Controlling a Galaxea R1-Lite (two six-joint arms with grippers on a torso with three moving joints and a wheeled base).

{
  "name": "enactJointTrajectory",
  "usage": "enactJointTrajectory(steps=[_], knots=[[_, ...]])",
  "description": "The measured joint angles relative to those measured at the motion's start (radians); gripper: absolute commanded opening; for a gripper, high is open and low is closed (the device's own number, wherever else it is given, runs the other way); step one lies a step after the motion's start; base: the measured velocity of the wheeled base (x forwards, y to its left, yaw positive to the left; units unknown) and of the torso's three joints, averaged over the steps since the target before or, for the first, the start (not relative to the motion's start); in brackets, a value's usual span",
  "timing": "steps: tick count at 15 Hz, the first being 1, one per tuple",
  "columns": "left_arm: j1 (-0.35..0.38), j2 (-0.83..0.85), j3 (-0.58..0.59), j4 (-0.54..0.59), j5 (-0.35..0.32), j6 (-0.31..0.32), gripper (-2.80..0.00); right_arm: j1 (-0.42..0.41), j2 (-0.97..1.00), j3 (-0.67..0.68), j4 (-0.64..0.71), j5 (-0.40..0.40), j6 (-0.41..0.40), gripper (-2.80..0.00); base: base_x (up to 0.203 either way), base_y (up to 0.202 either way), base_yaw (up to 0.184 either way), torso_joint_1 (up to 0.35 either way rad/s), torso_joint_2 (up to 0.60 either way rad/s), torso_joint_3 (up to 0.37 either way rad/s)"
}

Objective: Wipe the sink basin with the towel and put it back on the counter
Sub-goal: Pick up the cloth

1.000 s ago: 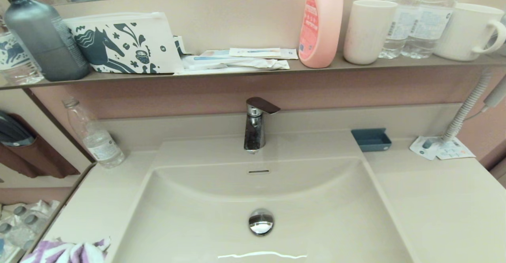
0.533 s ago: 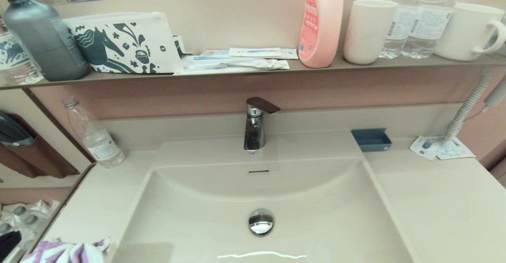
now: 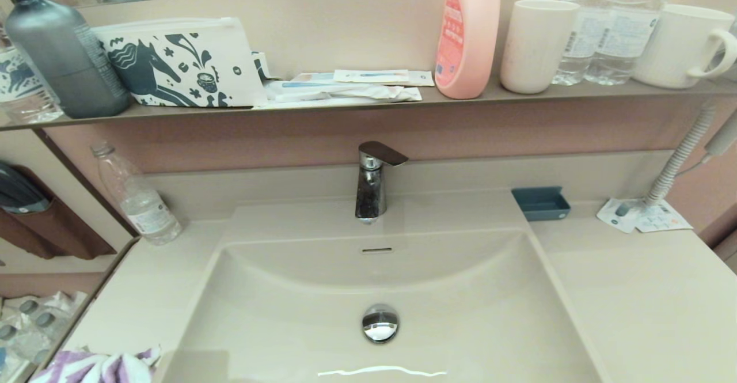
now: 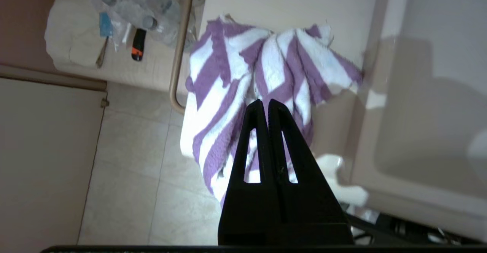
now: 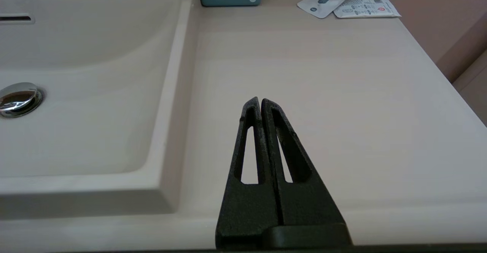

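Bunched towel [image 4: 243, 74] draped over counter [image 4: 289, 2] edge, left gripper [image 4: 265, 102] fingers pressed together above

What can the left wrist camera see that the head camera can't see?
Only the left wrist view shows the left gripper, fingers shut, above the whole bunched towel, with the floor beyond the counter edge. Only the head view shows the faucet, the drain plug, and the shelf with its pink bottle. Both show part of the towel and the sink basin.
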Motion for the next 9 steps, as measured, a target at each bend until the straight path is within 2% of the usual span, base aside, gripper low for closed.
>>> enactJointTrajectory(steps=[2,5,7,9], knots=[[0.002,0.031,-0.036,0.047,-0.026,0.0,-2.8,0.0,0.0,0.0,0.0,0.0,0.0,-2.8,0.0,0.0,0.0,0.0,0.0,0.0],[0.019,0.137,-0.068,0.051,-0.077,-0.004,-2.8,0.0,0.0,0.0,0.0,0.0,0.0,-2.8,0.0,0.0,0.0,0.0,0.0,0.0],[0.075,0.246,-0.096,0.053,-0.122,0.001,-2.8,0.0,0.0,0.0,0.0,0.0,0.0,-2.8,0.0,0.0,0.0,0.0,0.0,0.0],[0.163,0.344,-0.124,0.054,-0.17,0.032,-2.8,0.0,0.0,0.0,0.0,0.0,0.0,-2.8,0.0,0.0,0.0,0.0,0.0,0.0]])
